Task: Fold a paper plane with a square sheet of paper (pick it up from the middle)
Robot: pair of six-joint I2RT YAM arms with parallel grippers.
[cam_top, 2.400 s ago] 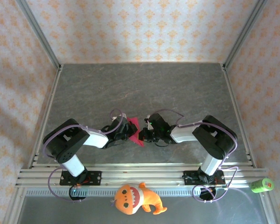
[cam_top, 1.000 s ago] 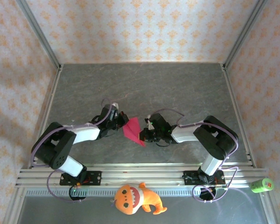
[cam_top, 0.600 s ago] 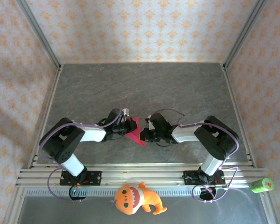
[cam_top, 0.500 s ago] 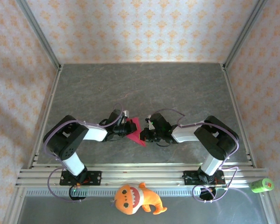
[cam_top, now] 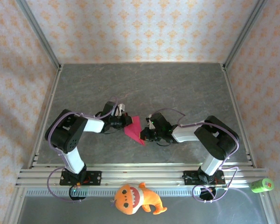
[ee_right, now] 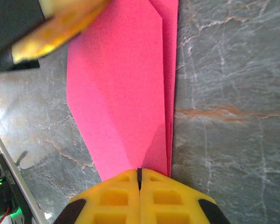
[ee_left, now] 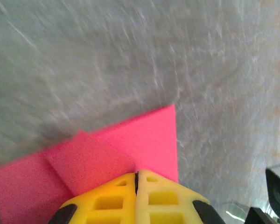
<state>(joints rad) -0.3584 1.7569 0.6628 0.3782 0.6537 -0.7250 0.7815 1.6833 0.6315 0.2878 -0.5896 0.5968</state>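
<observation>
Lying on the grey, marble-veined table (cam_top: 177, 88) between both arms, the pink paper (cam_top: 133, 130) forms a pointed, dart-like wedge; the left gripper (cam_top: 125, 120) meets its far edge, the right gripper (cam_top: 143, 135) its near tip. Left wrist: yellow ribbed fingers (ee_left: 121, 186) pressed shut at a matte folded flap. Right wrist: yellow fingers (ee_right: 154, 179) closed at the narrow layered end; whether either pinches paper is unclear

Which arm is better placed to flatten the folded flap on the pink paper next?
Probably left: the left pincer, shut, rests on the pink paper beside the folded flap, while the right pincer, also shut, pins the paper's other end.
</observation>
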